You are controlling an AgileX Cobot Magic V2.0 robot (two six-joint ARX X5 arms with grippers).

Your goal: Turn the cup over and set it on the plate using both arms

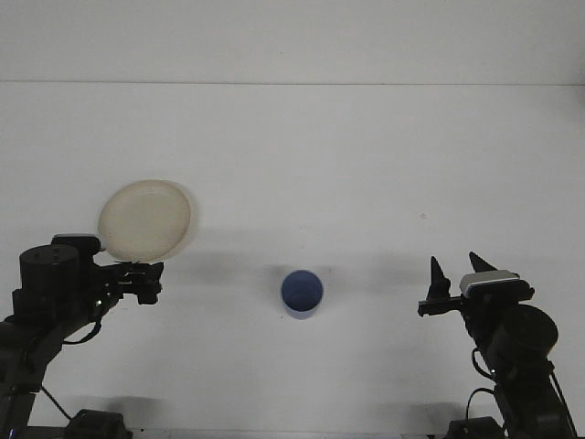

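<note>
A blue cup [302,293] stands on the white table [366,165], near the front and about midway between the two arms. Its open mouth faces the camera, and the inside shows only blue; nothing can be seen in it. It touches neither arm.

A pale, cream plate [145,219] lies flat on the table to the left of the cup and further back, well apart from it. Nothing lies on the plate.

The left gripper [143,282] hangs just in front of the plate's near edge, pointing right toward the cup. Its dark fingers overlap into one dark mass against the arm, so whether the jaws are apart or together cannot be told from here. They appear to hold nothing, though the view is poor at that spot. The arm's round black body sits lower left, its top close under the plate's left rim.

The right gripper [452,275] is at the right side, level with the cup and well apart from it. Its jaws stand apart, two black pointed fingers [437,273] rising with clear table between them, and nothing is held there.
</note>
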